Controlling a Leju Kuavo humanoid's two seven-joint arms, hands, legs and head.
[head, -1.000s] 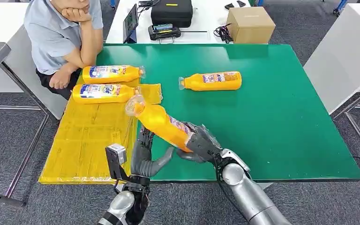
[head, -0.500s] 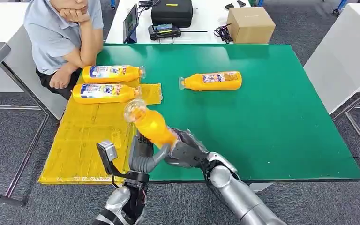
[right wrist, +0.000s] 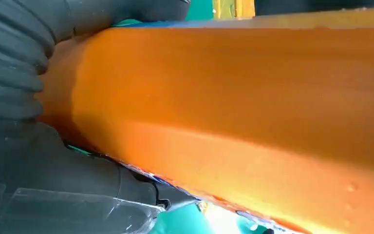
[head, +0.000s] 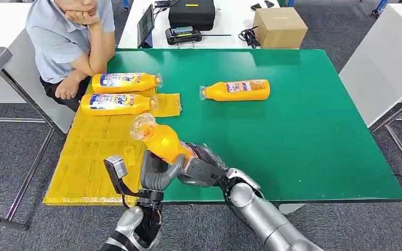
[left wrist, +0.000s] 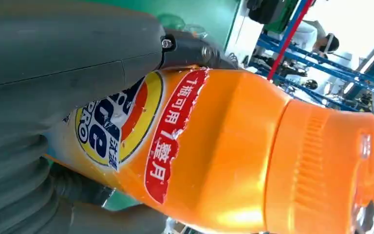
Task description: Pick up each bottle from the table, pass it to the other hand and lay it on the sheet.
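An orange bottle (head: pixel 159 141) with a clear cap is held tilted above the table's near edge, cap pointing up and left over the yellow sheet (head: pixel 94 157). My right hand (head: pixel 204 167) grips its base end. My left hand (head: pixel 154 175) wraps the bottle's middle, thumb across the front. Up close, the labelled bottle (left wrist: pixel 224 146) lies against the left hand (left wrist: pixel 53 48), and its orange side (right wrist: pixel 248 97) lies in the right hand (right wrist: pixel 39 170). Two bottles (head: pixel 123 82) (head: pixel 115 103) lie on the sheet's far end. Another bottle (head: pixel 236 90) lies on the green table (head: pixel 303 136).
A person (head: pixel 65 36) sits at the table's far left corner, forearm resting close to the sheet's far end. Behind the green table, a white table carries a cardboard box (head: pixel 279 27) and a black case (head: pixel 191 13).
The right hand has carried the bottle left and nearer, over the sheet's edge. The left hand has come up around the bottle's middle, its thumb now across it.
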